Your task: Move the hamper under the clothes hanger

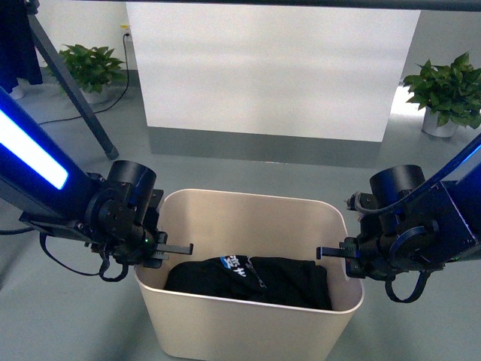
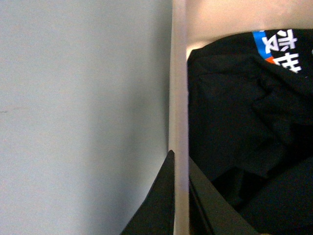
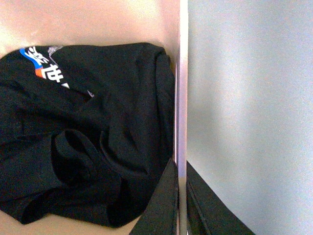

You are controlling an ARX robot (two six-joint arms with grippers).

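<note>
The beige hamper (image 1: 248, 198) stands on the grey floor right in front of me, with a black garment (image 1: 255, 277) with white and blue print lying inside. My left gripper (image 1: 159, 252) is shut on the rim of its left short wall, and my right gripper (image 1: 347, 252) is shut on the rim of its right short wall. In the left wrist view the thin hamper wall (image 2: 179, 98) runs between the closed left gripper (image 2: 180, 166). The right wrist view shows the hamper wall (image 3: 182, 98) pinched the same way by the right gripper (image 3: 181, 169). The clothes hanger's bar (image 1: 301, 3) crosses the top edge, its angled leg (image 1: 75, 90) at far left.
A large white panel (image 1: 270, 68) stands behind the hamper. Potted plants sit at back left (image 1: 94, 68) and back right (image 1: 447, 90). A dark blue cloth (image 1: 19, 45) hangs at the top left corner. Grey floor lies between the hamper and the panel.
</note>
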